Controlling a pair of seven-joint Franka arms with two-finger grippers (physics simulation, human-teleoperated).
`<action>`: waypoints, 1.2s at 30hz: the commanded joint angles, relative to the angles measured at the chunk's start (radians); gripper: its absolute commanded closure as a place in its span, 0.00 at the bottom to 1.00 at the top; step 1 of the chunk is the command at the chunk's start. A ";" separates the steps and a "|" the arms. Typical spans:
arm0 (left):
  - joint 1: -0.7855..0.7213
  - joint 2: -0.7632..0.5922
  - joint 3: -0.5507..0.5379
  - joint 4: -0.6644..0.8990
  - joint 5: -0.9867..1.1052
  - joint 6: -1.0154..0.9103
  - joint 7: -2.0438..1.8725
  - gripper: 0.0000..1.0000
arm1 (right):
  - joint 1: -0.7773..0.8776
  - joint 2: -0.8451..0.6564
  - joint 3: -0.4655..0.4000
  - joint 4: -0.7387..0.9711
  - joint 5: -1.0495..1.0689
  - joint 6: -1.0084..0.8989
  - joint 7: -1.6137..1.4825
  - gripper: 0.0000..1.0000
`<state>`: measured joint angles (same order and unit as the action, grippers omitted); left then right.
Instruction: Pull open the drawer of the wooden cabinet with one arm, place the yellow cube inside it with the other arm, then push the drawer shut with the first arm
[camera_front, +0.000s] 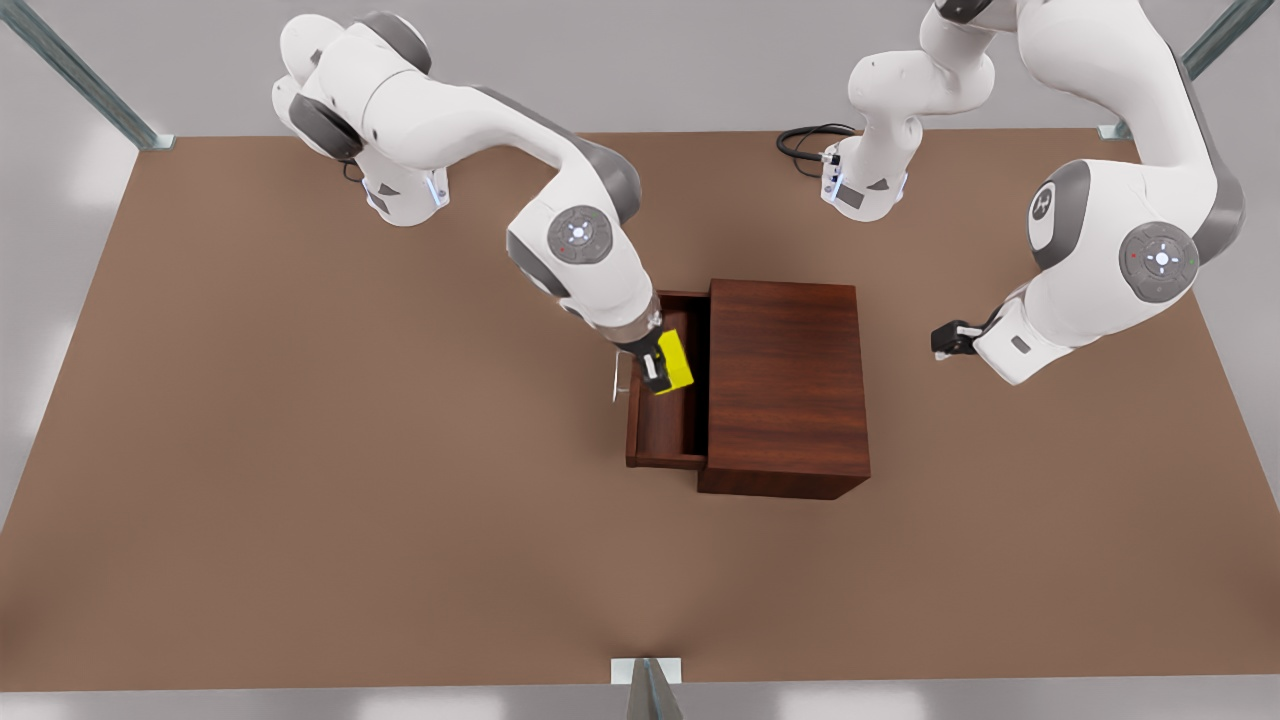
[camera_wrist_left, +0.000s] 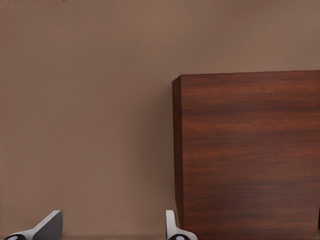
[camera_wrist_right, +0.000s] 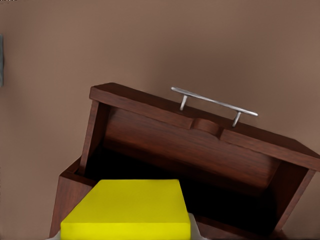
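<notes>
The wooden cabinet (camera_front: 785, 380) (camera_wrist_left: 250, 150) stands mid-table. Its drawer (camera_front: 665, 432) (camera_wrist_right: 200, 145) is pulled out toward the front view's left, and the silver handle (camera_front: 617, 380) (camera_wrist_right: 215, 102) faces away from the cabinet. My right gripper (camera_front: 658, 368), on the arm at the front view's left, is shut on the yellow cube (camera_front: 677, 362) (camera_wrist_right: 127, 207). It holds the cube just above the open drawer's far half. My left gripper (camera_front: 948, 340) (camera_wrist_left: 111, 231), on the arm at the front view's right, waits open beside the cabinet's back, a short gap away from it.
The brown table (camera_front: 300, 450) has bare room on every side of the cabinet. Two arm bases stand at the back, with a black cable (camera_front: 805, 140) coiled by the one at the front view's right. Metal frame posts mark the table's corners and front edge.
</notes>
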<state>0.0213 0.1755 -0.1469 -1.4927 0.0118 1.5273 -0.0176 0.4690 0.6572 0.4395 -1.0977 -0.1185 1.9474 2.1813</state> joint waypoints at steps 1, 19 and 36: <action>0.000 -0.002 0.000 0.000 0.000 -0.001 0.057 0.00 | 0.033 0.012 -0.033 0.019 -0.009 0.027 0.517 0.28; 0.002 -0.011 0.003 -0.020 0.002 -0.003 0.059 0.00 | 0.062 0.098 -0.056 0.005 -0.046 0.082 0.538 0.28; 0.011 -0.021 0.000 -0.023 0.002 0.002 0.059 0.00 | -0.621 -0.142 -0.030 0.019 -0.033 -0.450 -0.789 0.00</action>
<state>0.0349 0.1559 -0.1466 -1.5174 0.0132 1.5259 0.0333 -0.1158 0.5235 0.4070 -1.0780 -0.1622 1.7062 2.3483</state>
